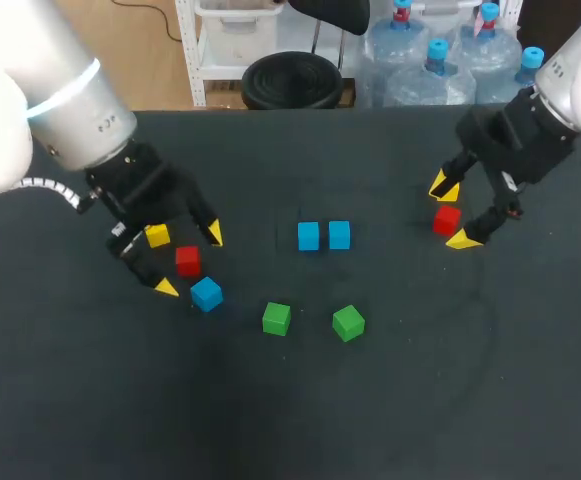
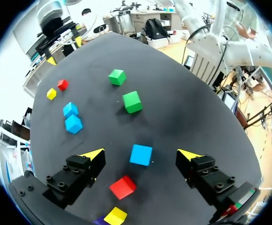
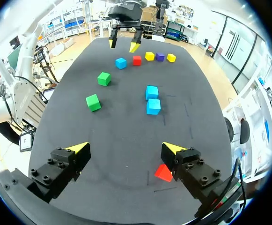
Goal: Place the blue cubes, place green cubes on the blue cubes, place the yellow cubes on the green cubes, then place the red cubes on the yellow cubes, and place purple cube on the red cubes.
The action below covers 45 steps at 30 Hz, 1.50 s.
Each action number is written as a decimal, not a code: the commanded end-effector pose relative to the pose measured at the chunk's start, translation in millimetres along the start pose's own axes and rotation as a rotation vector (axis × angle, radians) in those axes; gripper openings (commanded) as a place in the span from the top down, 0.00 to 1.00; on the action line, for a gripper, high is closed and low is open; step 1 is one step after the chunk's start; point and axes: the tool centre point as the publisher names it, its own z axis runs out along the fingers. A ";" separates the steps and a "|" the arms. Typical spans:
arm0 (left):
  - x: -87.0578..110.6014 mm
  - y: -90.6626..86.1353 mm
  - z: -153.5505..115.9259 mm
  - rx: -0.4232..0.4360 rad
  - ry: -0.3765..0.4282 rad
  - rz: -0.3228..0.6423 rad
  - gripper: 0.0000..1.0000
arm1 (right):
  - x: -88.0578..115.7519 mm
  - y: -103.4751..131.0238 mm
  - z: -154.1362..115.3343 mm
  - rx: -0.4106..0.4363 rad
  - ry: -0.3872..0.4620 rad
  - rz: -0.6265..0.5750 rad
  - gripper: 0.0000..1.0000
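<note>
Two blue cubes (image 1: 308, 236) are sitting side by side mid-table, close together but not touching. They're forming the base you're building on. A third blue cube (image 1: 207, 294) is lying apart from them by your left gripper (image 1: 191, 260), whose fingers are standing wide apart. In the left wrist view it's showing between the yellow tips, with a red cube (image 2: 122, 187) and a yellow cube (image 2: 115, 216) closer in under the wrist. That looks like you're lining up a grab on the stray blue one. Two green cubes (image 1: 276, 318) are waiting on the robot's side of the blue pair, handy for the next layer. Your right gripper (image 1: 451, 212) is hanging open too, gripping nothing, with a second red cube (image 1: 446, 218) just beside one tip. The purple cube (image 3: 160, 56) is lying just past that yellow cube, likely waiting for last.
</note>
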 end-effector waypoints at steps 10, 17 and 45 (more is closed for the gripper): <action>11.5 -7.7 28.7 0.013 -0.016 0.012 0.00 | 0.0 -0.8 0.6 -0.001 -0.002 -0.001 0.00; 14.7 -3.6 38.6 0.030 -0.014 0.006 0.00 | 0.0 -0.8 0.6 -0.001 -0.002 -0.001 0.00; 18.0 2.5 49.4 0.106 0.020 -0.012 0.72 | 0.0 -0.8 0.6 -0.001 -0.002 -0.001 0.00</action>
